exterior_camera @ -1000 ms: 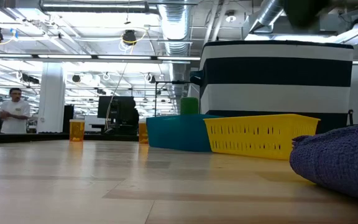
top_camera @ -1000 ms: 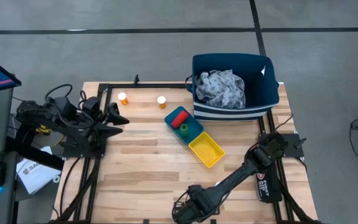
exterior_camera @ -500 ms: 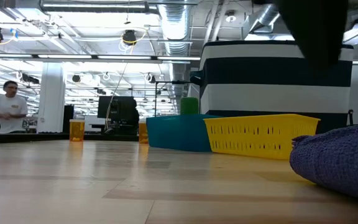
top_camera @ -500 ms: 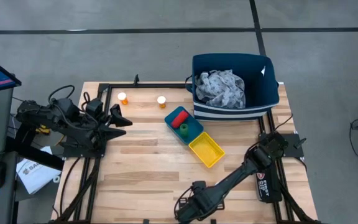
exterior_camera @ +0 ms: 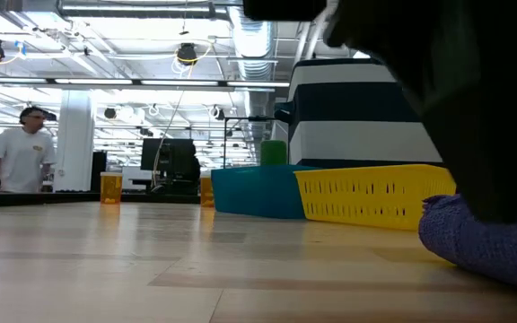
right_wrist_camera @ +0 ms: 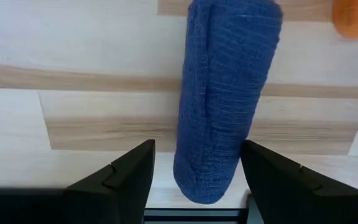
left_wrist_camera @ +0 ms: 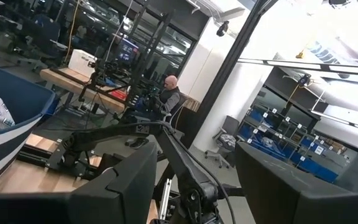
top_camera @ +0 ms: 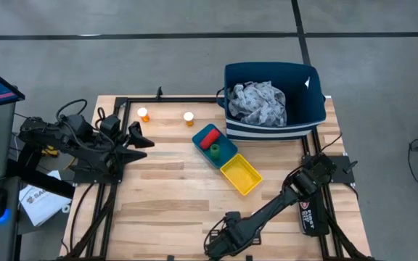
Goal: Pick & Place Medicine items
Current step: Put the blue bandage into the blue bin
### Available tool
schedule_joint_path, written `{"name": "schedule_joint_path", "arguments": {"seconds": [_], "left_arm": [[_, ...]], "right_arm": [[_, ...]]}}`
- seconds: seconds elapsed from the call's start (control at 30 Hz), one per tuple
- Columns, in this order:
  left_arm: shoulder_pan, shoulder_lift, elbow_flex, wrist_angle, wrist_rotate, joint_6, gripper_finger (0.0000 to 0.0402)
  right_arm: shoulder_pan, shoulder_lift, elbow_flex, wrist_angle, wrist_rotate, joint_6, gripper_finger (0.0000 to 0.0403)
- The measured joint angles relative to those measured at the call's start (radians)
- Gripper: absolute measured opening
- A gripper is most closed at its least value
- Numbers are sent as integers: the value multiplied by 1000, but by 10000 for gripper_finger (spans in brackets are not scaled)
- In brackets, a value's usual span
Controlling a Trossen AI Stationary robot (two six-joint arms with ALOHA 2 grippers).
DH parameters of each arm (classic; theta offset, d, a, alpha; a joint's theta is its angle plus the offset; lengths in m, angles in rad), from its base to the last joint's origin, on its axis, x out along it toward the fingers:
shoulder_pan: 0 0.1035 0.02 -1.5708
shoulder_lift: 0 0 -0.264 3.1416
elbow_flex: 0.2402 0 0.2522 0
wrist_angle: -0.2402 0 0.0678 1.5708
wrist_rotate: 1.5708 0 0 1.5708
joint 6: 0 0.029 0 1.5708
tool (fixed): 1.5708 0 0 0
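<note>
While the red roll (top_camera: pixel 207 135) and the green roll (top_camera: pixel 214 149) lie in the blue tray (top_camera: pixel 228 146), the yellow tray (top_camera: pixel 241 176) beside it holds nothing visible. Two orange bottles (top_camera: pixel 143 114) (top_camera: pixel 189 117) stand on the table (top_camera: pixel 165 196) near its far edge, well apart from both trays.

The right gripper (right_wrist_camera: pixel 194 180) hangs at the near edge, its fingers spread on either side of a rolled dark blue cloth item (right_wrist_camera: pixel 225 93) without touching it; part of another orange item (right_wrist_camera: pixel 355 18) lies just beyond the roll. The left gripper (left_wrist_camera: pixel 194 186) waits above the table's left side, fingers apart and holding nothing.

Judged from this layout, sorting is partly done: two items are placed, while the two far bottles, the roll and the near orange item remain.
</note>
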Motion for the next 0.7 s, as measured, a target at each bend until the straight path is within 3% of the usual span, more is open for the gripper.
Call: {"name": "schedule_joint_path", "arguments": {"seconds": [0.43, 0.7], "left_arm": [[0, 0, 0, 0, 4, 1, 209], [0, 0, 0, -3, 21, -4, 209]], "right_arm": [[16, 11, -4, -22, 30, -11, 181], [36, 24, -2, -5, 68, -31, 174]]}}
